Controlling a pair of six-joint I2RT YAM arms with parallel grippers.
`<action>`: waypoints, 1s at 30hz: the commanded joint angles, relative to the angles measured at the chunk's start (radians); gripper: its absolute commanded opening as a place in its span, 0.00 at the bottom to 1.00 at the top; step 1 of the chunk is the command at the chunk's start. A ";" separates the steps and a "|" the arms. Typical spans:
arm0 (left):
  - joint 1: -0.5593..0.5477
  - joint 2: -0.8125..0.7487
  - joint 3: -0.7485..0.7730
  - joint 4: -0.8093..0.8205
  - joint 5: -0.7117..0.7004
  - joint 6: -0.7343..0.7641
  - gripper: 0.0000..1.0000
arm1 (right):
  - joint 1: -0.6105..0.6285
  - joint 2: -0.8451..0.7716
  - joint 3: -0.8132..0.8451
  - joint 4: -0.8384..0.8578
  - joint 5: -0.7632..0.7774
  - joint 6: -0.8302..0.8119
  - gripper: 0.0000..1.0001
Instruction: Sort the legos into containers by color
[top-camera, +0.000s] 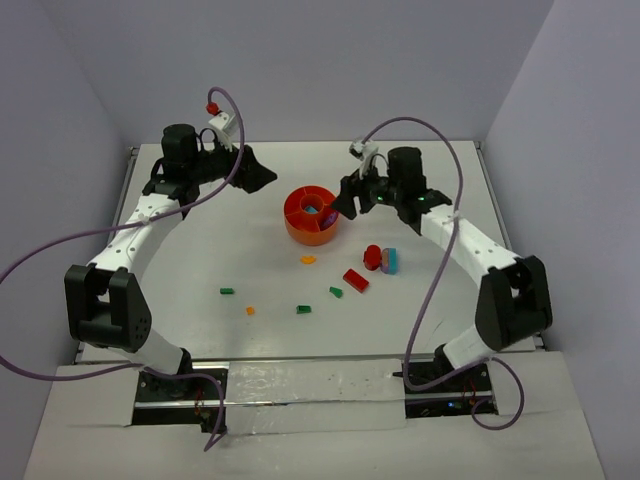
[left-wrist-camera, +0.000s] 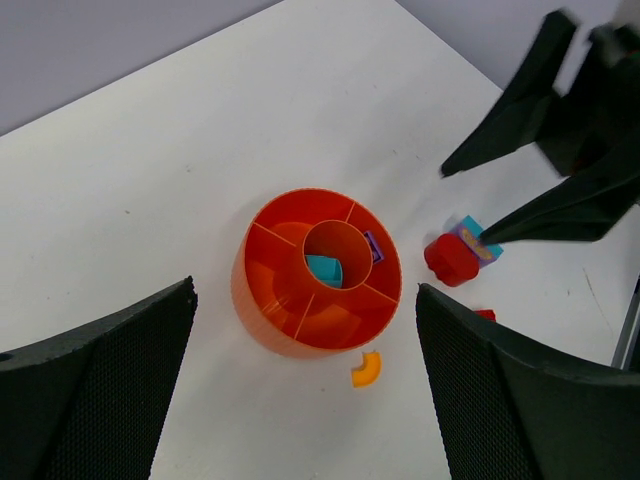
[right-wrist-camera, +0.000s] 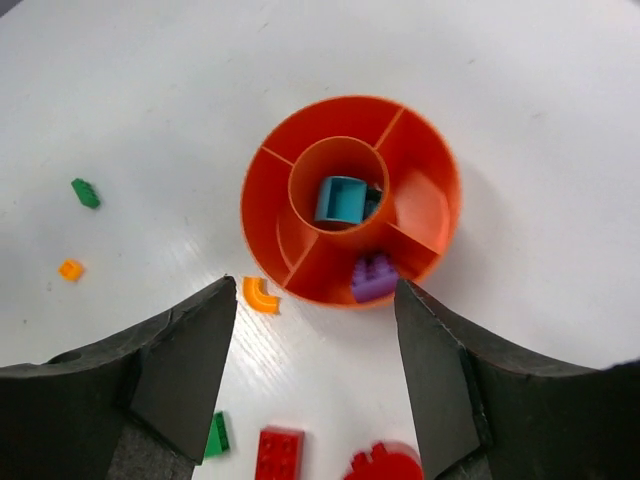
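The orange divided bowl (top-camera: 297, 232) stands mid-table. A teal block (right-wrist-camera: 340, 198) lies in its central hub and a purple brick (right-wrist-camera: 373, 277) in a near wedge. My right gripper (top-camera: 345, 197) hovers at the bowl's right rim, open, with nothing between its fingers (right-wrist-camera: 313, 290). Left of the bowl and apart from it, my left gripper (top-camera: 255, 172) is wide open and empty (left-wrist-camera: 305, 295). On the table lie an orange curved piece (top-camera: 308, 259), a red brick (top-camera: 355, 280), a red round piece (top-camera: 372, 257), a teal and purple block (top-camera: 389, 261), green bits (top-camera: 226, 291) (top-camera: 303, 309) (top-camera: 336, 292) and a tiny orange one (top-camera: 250, 311).
The loose bricks lie in a band between the bowl and the arm bases. Purple walls close in the table at the back and both sides. Cables loop from both arms over the table's left and right parts.
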 joint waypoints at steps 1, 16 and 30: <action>0.003 -0.030 0.011 0.005 -0.015 0.057 0.97 | -0.097 -0.159 -0.004 -0.146 0.019 -0.063 0.71; -0.025 -0.067 -0.041 -0.059 -0.077 0.184 0.97 | -0.230 -0.228 -0.155 -0.523 0.319 -0.054 0.70; -0.026 -0.082 -0.071 -0.082 -0.097 0.207 0.97 | -0.198 -0.079 -0.162 -0.555 0.391 0.060 0.77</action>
